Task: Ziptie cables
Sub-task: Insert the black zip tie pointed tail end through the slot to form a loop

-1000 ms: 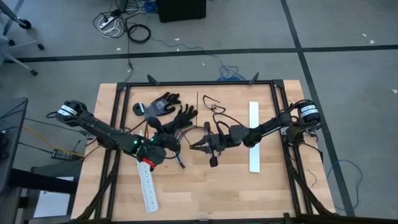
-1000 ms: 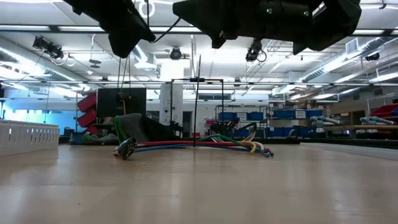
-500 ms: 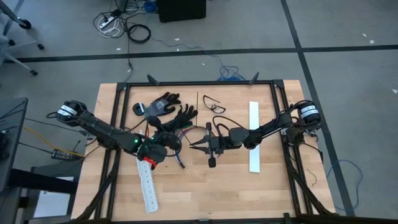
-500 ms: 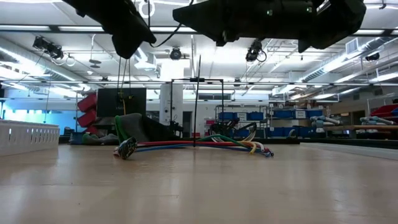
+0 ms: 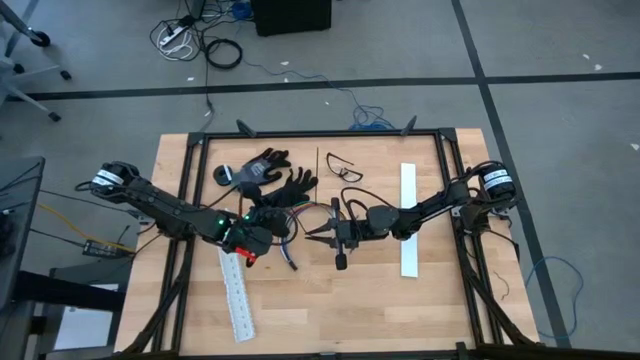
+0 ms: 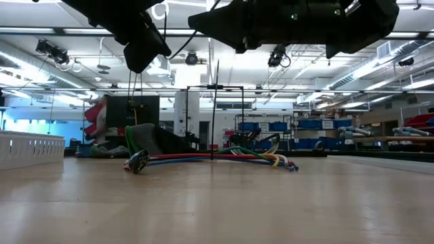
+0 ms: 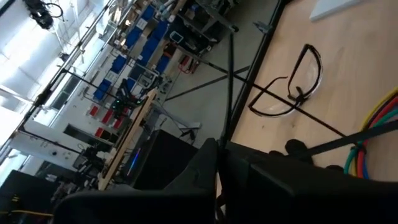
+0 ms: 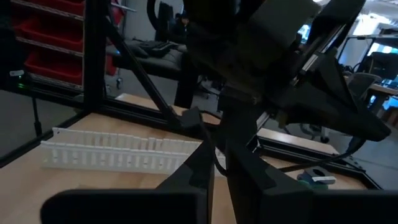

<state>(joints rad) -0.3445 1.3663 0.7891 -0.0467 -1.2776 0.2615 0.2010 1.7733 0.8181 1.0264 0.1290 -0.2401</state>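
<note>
Above the middle of the worktop (image 5: 330, 310), both hands hang closed and holding a thin black cable tie, left hand (image 5: 252, 243) and right hand (image 5: 318, 236) flanking the cables (image 6: 224, 158), so a descent could snag or scatter them.

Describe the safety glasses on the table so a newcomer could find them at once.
Start at the wooden table inside the black frame and look along its far edge, near the middle. The safety glasses lie there on bare wood, between the black gloves and the upright plain white strip. They are the only thin dark wire outline with clear lenses; the cables nearby are coloured strands.
</note>
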